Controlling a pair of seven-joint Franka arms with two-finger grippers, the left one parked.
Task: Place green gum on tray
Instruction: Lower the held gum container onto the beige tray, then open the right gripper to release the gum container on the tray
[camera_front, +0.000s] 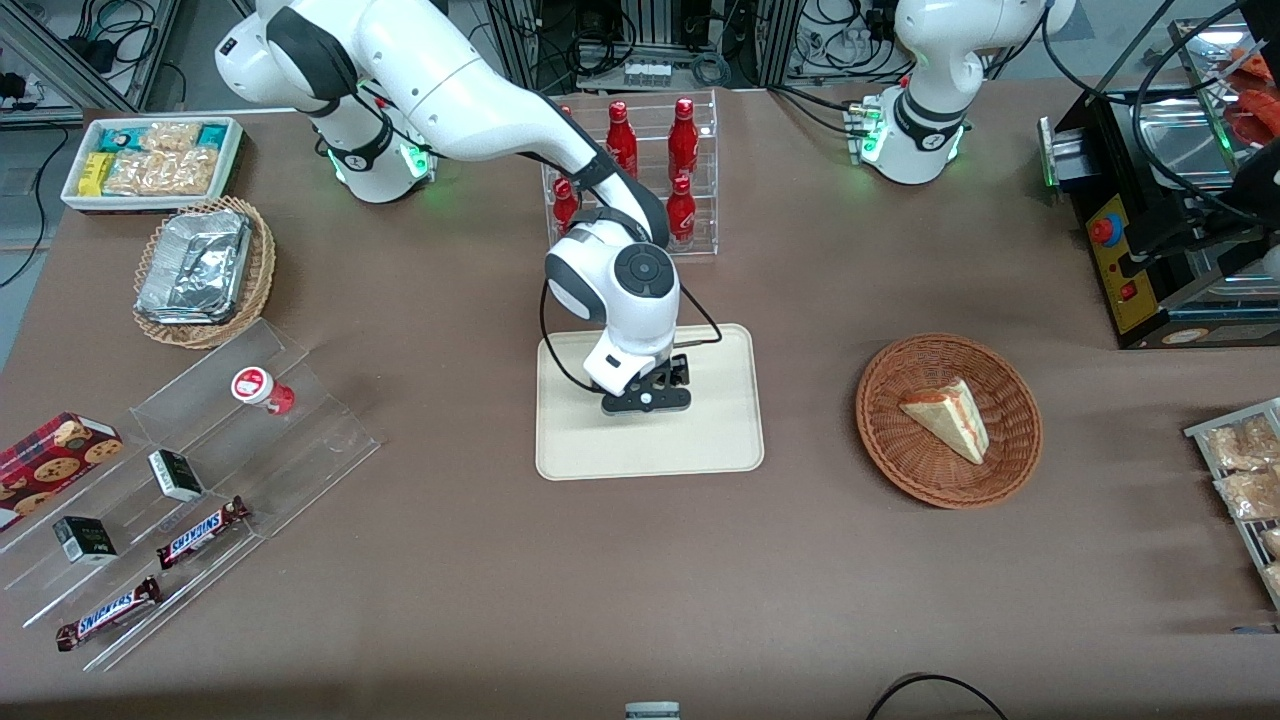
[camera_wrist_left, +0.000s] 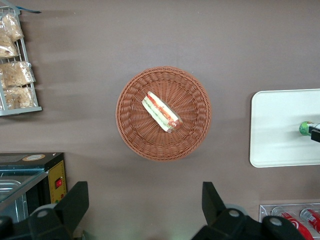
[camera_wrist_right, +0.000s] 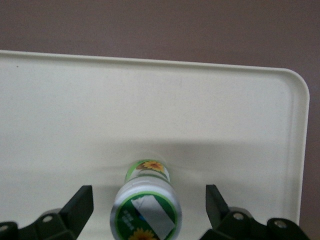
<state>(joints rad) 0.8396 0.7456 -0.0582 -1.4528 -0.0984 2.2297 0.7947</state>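
Observation:
The green gum (camera_wrist_right: 146, 205) stands upright on the cream tray (camera_wrist_right: 75, 100), its white lid with a green-and-orange mark facing the wrist camera. My right gripper (camera_wrist_right: 148, 200) is open, with one finger on each side of the bottle and a gap to it on both sides. In the front view the gripper (camera_front: 648, 396) hangs low over the middle of the tray (camera_front: 600, 450) and hides the gum. The left wrist view shows the green bottle (camera_wrist_left: 305, 128) on the tray (camera_wrist_left: 280, 145) beside the black gripper.
A red gum bottle (camera_front: 262, 388) stands on the clear acrylic shelf with Snickers bars (camera_front: 203, 532), toward the working arm's end. A wicker basket with a sandwich (camera_front: 948, 420) lies toward the parked arm's end. A rack of red bottles (camera_front: 650, 160) stands farther from the camera than the tray.

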